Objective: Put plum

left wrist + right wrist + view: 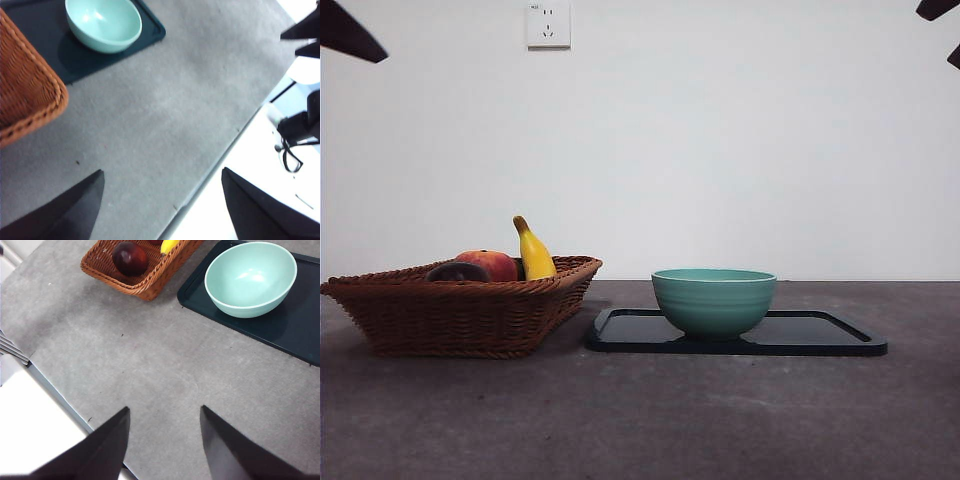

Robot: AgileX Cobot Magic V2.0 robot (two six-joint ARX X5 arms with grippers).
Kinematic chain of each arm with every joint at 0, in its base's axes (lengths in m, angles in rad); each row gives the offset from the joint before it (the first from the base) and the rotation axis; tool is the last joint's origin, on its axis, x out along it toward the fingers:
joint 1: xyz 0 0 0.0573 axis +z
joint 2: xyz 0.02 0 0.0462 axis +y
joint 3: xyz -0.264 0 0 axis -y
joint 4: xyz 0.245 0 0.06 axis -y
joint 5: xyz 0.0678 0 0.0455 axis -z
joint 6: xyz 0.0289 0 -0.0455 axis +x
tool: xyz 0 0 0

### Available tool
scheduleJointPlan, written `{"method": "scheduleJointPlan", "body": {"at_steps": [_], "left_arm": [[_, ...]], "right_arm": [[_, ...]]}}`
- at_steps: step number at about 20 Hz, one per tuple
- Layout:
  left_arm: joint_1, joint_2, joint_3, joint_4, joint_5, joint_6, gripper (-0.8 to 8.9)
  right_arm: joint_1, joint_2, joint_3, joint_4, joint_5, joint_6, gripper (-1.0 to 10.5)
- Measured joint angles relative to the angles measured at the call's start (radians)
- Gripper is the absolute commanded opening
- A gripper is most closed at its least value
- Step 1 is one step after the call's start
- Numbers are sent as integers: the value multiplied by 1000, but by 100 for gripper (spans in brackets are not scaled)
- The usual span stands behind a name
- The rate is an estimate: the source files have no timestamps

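A: Front view?
B: The plum [458,271] lies in the wicker basket [460,315] beside a red-orange fruit [492,263] and a banana [533,251]. Just beside the basket, a dark tray [820,335] carries an empty green bowl [713,298].
A: Left wrist view?
B: The left gripper [160,200] hangs released above the table [165,125] edge; the basket is cut off, its contents hidden.
A: Right wrist view?
B: The right gripper [165,440] is released above bare table, well apart from the plum; the banana is cropped.

Left gripper [160,205]: two matte black, wedge-shaped jaws, plain. Right gripper [162,445]: the same black tapered jaws, no markings.
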Motion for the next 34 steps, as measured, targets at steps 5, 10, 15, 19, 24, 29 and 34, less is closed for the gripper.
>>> {"method": "scheduleJointPlan", "body": {"at_steps": [5, 10, 15, 19, 24, 29, 34], "left_arm": [[0, 0, 0, -10, 0, 26, 374], [0, 0, 0, -10, 0, 29, 374], [0, 0, 0, -10, 0, 30, 374], [0, 0, 0, -10, 0, 30, 374], [0, 0, 0, -10, 0, 30, 374], [0, 0, 0, -10, 0, 30, 374], [0, 0, 0, -10, 0, 30, 374]], "right_arm": [[0, 0, 0, 0, 0, 9, 223], [0, 0, 0, 11, 24, 58, 224], [0, 77, 20, 154, 114, 194, 292], [-2, 303, 118, 221, 159, 221, 292], [-35, 618, 300, 242, 183, 212, 292], [-54, 864, 428, 246, 211, 193, 292], [-53, 1008, 444, 315, 235, 183, 292]]}}
